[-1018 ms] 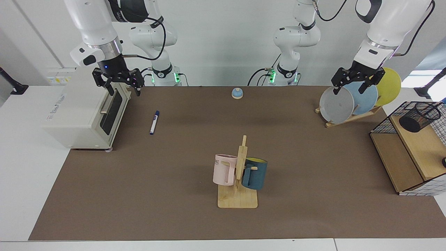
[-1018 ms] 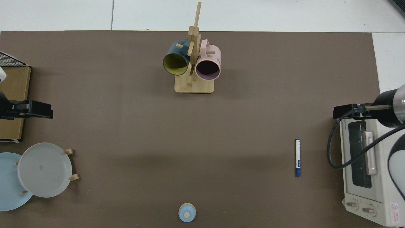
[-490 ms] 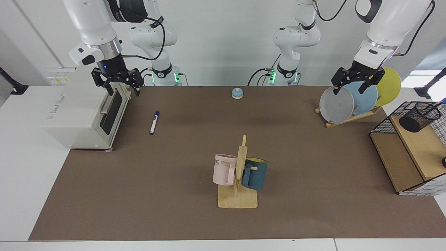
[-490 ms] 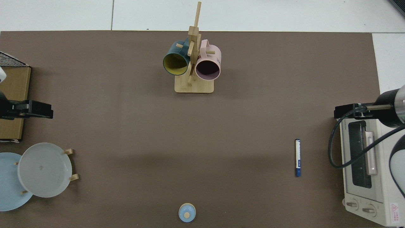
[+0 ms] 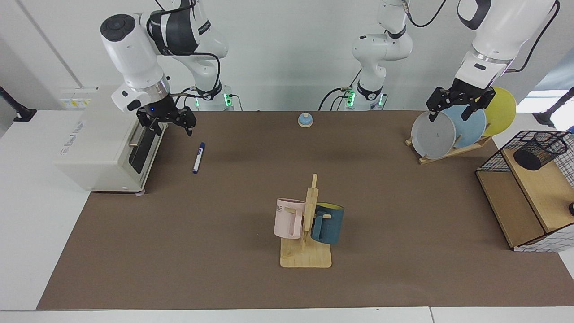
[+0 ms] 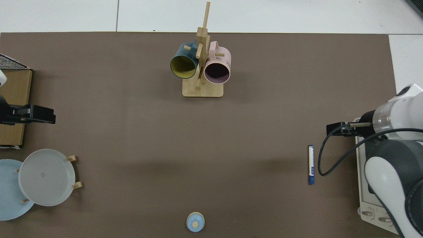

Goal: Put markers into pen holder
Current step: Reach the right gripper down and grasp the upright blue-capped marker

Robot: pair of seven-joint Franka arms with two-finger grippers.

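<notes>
1. Facing view: right gripper [image 5: 172, 127] hovers near the slim white marker with dark blue cap [image 5: 198, 158], fingers apart, empty; marker flat on brown counter [image 5: 224, 278].
2. Left gripper [image 5: 453, 110] waits by plates, fingers apart, empty.
3. Black wire-mesh cylindrical pen holder [image 5: 539, 150] sits on wooden shelf.

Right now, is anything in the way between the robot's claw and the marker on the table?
Nothing visible is. The right gripper hangs open by the toaster oven, and only bare brown mat lies between it and the marker. The left gripper waits open by the plates, far from the marker.
</notes>
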